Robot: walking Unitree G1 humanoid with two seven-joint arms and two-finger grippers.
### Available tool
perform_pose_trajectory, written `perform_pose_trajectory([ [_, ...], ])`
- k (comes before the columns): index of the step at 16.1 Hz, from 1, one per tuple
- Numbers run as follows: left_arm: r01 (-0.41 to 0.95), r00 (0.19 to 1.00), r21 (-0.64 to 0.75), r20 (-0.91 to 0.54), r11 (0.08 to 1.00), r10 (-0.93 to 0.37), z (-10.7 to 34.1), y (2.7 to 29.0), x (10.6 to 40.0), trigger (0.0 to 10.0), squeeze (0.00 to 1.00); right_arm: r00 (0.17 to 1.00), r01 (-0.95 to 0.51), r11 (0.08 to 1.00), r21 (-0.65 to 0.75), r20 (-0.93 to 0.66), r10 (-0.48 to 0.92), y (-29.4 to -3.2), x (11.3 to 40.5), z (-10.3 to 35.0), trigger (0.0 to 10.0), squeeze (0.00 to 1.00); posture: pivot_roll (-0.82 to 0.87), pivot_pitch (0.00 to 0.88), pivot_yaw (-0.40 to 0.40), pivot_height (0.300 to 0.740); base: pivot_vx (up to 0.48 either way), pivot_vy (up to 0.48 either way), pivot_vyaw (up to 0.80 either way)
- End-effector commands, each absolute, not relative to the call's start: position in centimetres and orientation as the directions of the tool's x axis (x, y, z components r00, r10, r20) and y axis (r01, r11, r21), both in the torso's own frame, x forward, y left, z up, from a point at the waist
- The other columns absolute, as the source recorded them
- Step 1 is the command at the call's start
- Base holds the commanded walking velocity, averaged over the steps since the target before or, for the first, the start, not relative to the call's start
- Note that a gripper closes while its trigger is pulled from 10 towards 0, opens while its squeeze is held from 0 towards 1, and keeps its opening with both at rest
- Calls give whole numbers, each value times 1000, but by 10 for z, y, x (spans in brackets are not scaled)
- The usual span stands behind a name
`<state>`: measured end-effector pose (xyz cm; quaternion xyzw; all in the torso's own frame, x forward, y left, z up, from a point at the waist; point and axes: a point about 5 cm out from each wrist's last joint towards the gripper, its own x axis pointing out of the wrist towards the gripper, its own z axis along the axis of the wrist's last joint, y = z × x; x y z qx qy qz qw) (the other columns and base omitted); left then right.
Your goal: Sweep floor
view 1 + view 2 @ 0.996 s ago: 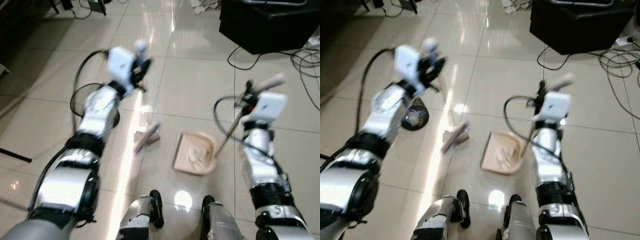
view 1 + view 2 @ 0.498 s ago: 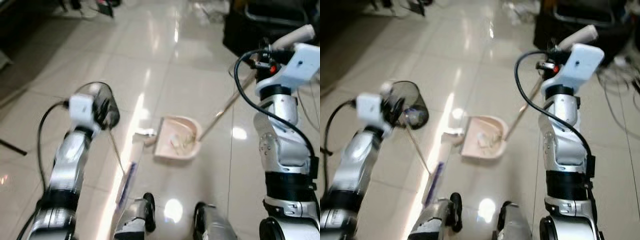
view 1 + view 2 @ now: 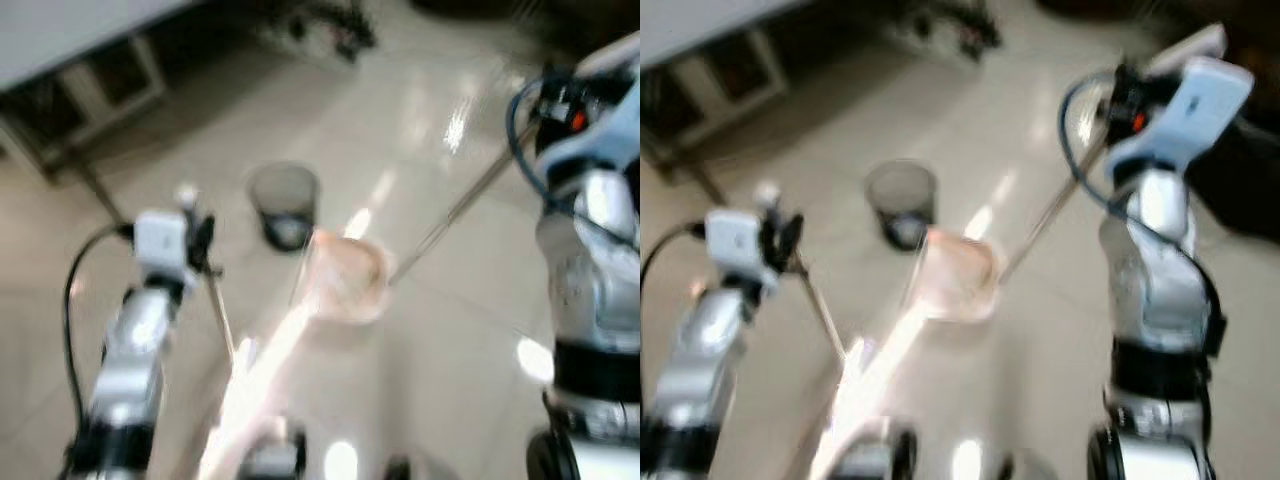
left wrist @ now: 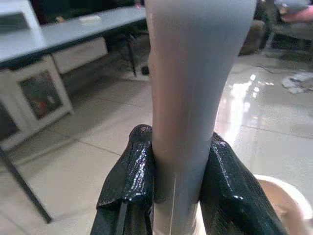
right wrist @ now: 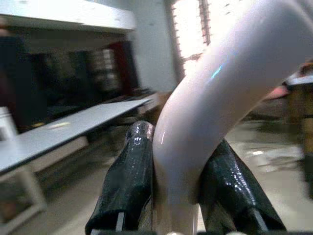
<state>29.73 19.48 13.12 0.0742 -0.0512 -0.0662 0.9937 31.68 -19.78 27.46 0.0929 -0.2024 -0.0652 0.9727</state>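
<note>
The left gripper (image 4: 176, 196) is clamped on the pale grey plastic broom handle (image 4: 195, 88), one black finger pressed to each side of it. The right gripper (image 5: 178, 196) is clamped the same way on the glossy white curved dustpan handle (image 5: 215, 103). Half a second ago the head camera looked down on the robot's own feet and a black cabinet at 1 o'clock; now the whole picture has swung, blurred, to show a white-topped table (image 3: 70, 35) at 11 o'clock, so the camera has turned. The round dark mesh waste bin (image 3: 285, 203), then at 9 o'clock of the pink plastic dustpan (image 3: 345, 280), now sits at about 11 o'clock of it, just beside its rim. The dustpan is near the middle of the shiny beige tiled floor (image 3: 450, 380), its thin metal pole (image 3: 460, 205) running up toward 2 o'clock to the right arm. That arm is raised high, forearm upright. The left arm reaches forward at 8 o'clock, lower, with the thin broom stick (image 3: 220, 315) slanting down from it toward 5 o'clock. The broom head cannot be made out in the glare.
</note>
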Motion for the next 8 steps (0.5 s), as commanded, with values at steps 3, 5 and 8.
perform_pose_trajectory([
  [3, 135, 979, 154, 130, 979, -156, 143, 182, 296, 10000, 0, 896, 55, 965, 258, 413, -162, -197, 313, 284, 10000, 0, 9, 44, 42, 740, 171, 0, 267],
  [5, 135, 979, 158, 132, 978, -157, 145, 181, 297, 10000, 0, 897, 59, 963, 262, 409, -166, -197, 313, 283, 10000, 0, 5, 55, 54, 740, 279, 0, 0],
  [8, 133, 980, 170, 123, 976, -155, 146, 182, 301, 10000, 0, 892, 57, 960, 275, 417, -172, -196, 313, 287, 10000, 0, 0, 50, 61, 740, 329, 0, 0],
])
